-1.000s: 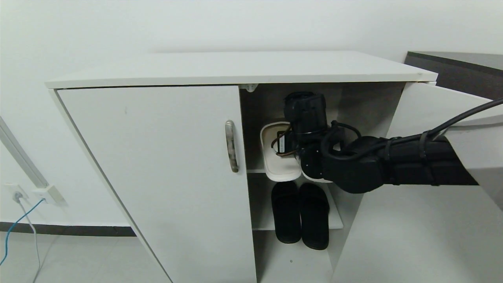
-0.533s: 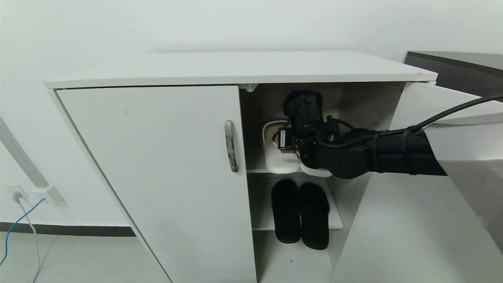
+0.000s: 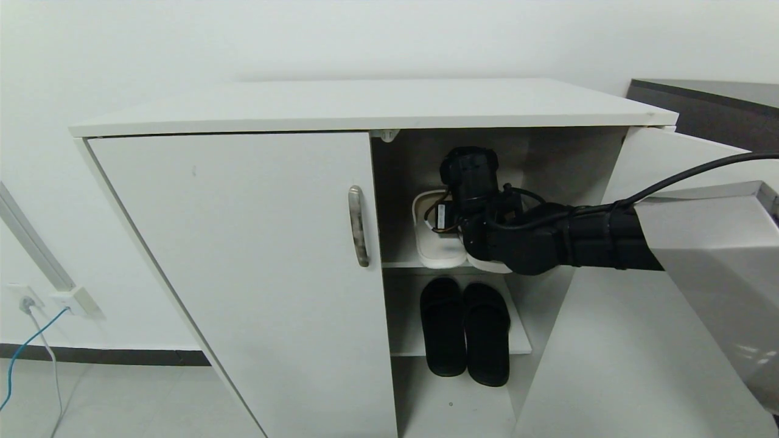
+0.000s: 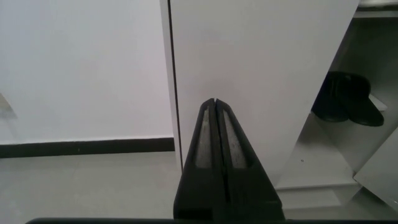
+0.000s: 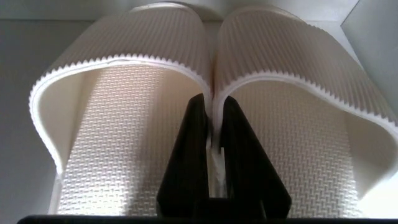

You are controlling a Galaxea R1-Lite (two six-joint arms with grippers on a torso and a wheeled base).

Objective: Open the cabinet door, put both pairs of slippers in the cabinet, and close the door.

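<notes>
The white cabinet (image 3: 365,103) has its right door (image 3: 633,340) swung open and its left door (image 3: 243,243) closed. A pair of white slippers (image 3: 433,250) lies on the upper shelf. My right gripper (image 5: 212,102) is shut on the touching inner edges of the white slippers (image 5: 124,143), and its arm reaches in through the opening. A pair of black slippers (image 3: 465,331) sits side by side on the lower shelf, heels hanging over the shelf's front edge. My left gripper (image 4: 214,102) is shut and empty, low in front of the closed left door, with the black slippers (image 4: 348,99) off to one side.
A metal handle (image 3: 358,225) runs down the closed door's inner edge. A wall socket (image 3: 24,301) with a blue cable sits low on the left wall. A dark desk (image 3: 700,103) stands behind the open door on the right.
My right arm has pushed deeper into the cabinet, carrying the white slippers back and down until they rest on the upper shelf. The black slippers have not moved.
</notes>
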